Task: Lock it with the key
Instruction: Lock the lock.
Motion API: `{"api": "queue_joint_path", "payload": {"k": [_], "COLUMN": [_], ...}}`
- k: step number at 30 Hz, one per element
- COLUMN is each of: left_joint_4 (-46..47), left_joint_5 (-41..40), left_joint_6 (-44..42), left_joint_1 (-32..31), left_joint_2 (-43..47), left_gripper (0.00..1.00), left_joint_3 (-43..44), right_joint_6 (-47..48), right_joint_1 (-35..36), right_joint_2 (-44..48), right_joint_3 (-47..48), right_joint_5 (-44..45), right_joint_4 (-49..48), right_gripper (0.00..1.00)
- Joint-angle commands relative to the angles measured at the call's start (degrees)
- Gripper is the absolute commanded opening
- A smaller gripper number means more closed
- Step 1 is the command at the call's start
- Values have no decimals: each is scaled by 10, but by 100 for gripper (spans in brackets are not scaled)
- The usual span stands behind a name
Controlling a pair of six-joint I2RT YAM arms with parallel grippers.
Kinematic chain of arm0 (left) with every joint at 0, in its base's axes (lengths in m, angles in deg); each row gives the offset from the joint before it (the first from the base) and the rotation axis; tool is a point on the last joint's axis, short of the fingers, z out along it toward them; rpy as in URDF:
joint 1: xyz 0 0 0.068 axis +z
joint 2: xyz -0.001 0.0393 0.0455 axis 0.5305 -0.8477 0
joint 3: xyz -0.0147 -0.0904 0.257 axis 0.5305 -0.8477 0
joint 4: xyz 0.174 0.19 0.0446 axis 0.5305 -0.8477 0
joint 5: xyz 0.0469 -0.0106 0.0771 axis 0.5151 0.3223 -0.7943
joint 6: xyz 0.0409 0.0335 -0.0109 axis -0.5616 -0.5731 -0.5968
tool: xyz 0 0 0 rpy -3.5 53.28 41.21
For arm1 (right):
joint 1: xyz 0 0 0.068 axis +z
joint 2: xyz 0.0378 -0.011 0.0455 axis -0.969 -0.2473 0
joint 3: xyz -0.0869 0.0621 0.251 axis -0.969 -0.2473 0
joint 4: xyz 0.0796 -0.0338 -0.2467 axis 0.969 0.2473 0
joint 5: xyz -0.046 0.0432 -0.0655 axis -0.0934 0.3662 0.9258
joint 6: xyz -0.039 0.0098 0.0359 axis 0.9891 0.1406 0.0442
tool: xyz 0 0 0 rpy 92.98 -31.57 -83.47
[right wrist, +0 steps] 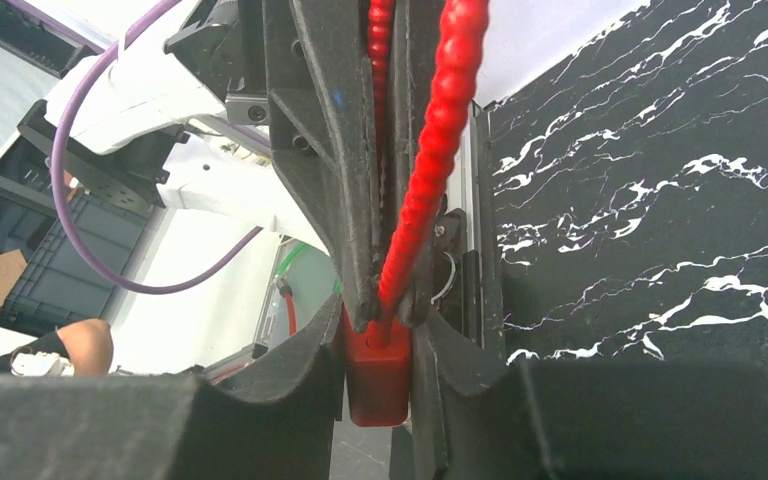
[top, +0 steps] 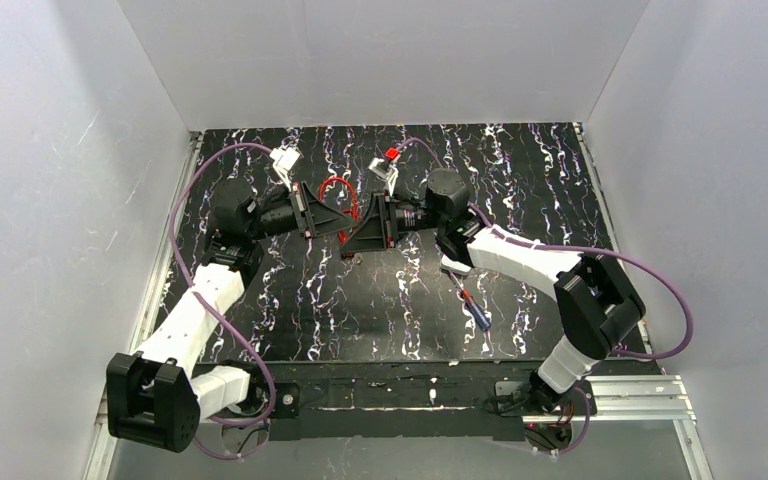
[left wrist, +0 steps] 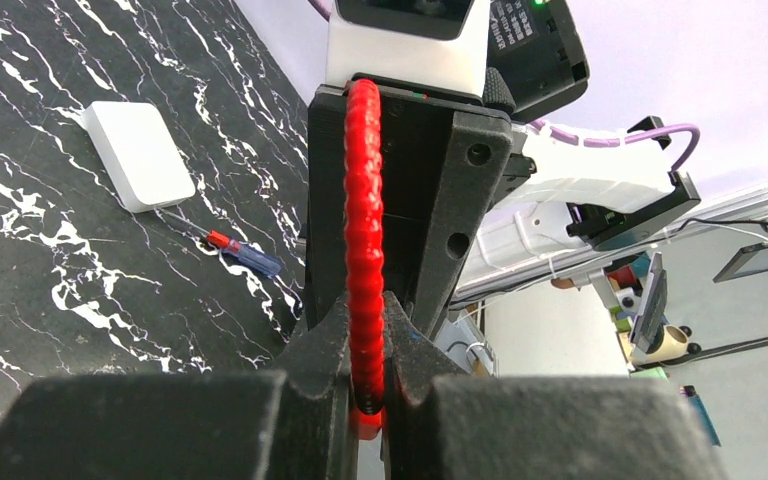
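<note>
Left fingers [left wrist: 322, 345] pinch red cable [left wrist: 364, 200], right fingers [right wrist: 300, 372] clamp lock body [right wrist: 375, 378].
We judge the cable goes into that body next.

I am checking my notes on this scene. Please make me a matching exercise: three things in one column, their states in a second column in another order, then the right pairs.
Things
1. left tool
2. right tool
3. screwdriver

States
A. lies free on the table
B. shut on the red lock body
C. shut on the ribbed red cable

Pairs: 1-C, 2-B, 3-A
</note>
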Motion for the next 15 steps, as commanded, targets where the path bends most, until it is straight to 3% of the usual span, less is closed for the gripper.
{"api": "queue_joint_path", "payload": {"k": [1, 6, 7, 8, 10, 12, 15], "left_joint_4": [25, 29, 29, 29, 29, 29, 29], "left_joint_5": [7, 0, -4, -7, -16, -23, -29], "left_joint_6": [6, 5, 5, 5, 5, 5, 6], "left_joint_1": [-3, -2, -1, -1, 3, 8, 14], "left_joint_2": [4, -1, -1, -1, 0, -1, -3], "left_gripper": [0, 0, 14, 36, 57, 65, 67], "left_joint_3": [20, 21, 19, 18, 16, 14, 12], "right_joint_6": [-9, -12, -16, -22, -37, -53, -91], "right_joint_1": [-9, -15, -18, -19, -27, -38, -59], "right_joint_2": [12, 18, 20, 21, 21, 19, 12], "right_joint_3": [-11, -17, -18, -19, -21, -23, -25], "right_joint_5": [9, 13, 15, 19, 31, 47, 63], "right_joint_4": [-42, -43, -47, -51, -61, -68, -105], "right_gripper": [26, 6, 1, 1, 1, 1, 1]}}
